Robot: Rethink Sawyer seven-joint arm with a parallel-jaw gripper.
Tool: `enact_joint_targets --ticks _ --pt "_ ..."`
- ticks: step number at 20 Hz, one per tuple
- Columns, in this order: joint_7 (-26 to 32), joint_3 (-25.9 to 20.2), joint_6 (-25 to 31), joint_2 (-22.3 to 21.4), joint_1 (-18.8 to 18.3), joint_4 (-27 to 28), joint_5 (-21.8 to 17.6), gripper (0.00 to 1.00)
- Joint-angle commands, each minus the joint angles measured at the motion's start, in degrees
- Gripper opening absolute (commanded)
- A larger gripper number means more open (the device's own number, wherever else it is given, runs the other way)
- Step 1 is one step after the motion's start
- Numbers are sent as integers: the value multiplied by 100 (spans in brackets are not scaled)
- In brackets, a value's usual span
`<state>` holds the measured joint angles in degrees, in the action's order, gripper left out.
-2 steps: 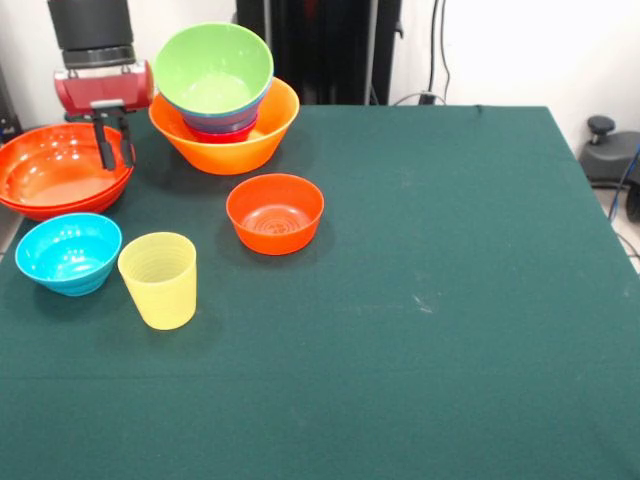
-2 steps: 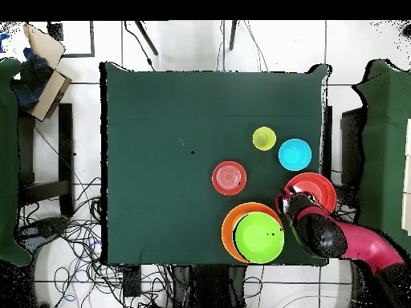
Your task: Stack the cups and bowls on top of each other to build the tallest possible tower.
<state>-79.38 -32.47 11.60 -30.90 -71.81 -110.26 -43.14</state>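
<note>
The gripper (image 1: 114, 146) hangs over the large red bowl (image 1: 45, 175), its two dark fingers (image 1: 103, 146) slightly apart and holding nothing. Beside the fingers stands the tower (image 1: 224, 135), lime bowl (image 1: 212, 66) uppermost. The cup (image 1: 158, 279), cyan bowl (image 1: 68, 252) and small orange bowl (image 1: 275, 212) sit apart from them.
</note>
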Motion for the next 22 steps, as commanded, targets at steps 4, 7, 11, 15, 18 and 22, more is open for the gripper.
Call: enact_joint_targets --ticks 4,7,11,15,18,22 --pt "347 126 287 432 -183 -215 -682 100" --pt "259 91 164 437 -228 -263 -772 100" --pt "59 124 83 431 -35 -134 -807 100" --pt "-81 334 -54 894 253 401 -960 100" --pt "56 333 -44 1241 262 732 -1012 100" --pt "6 497 -237 1507 405 1040 -1164 100"
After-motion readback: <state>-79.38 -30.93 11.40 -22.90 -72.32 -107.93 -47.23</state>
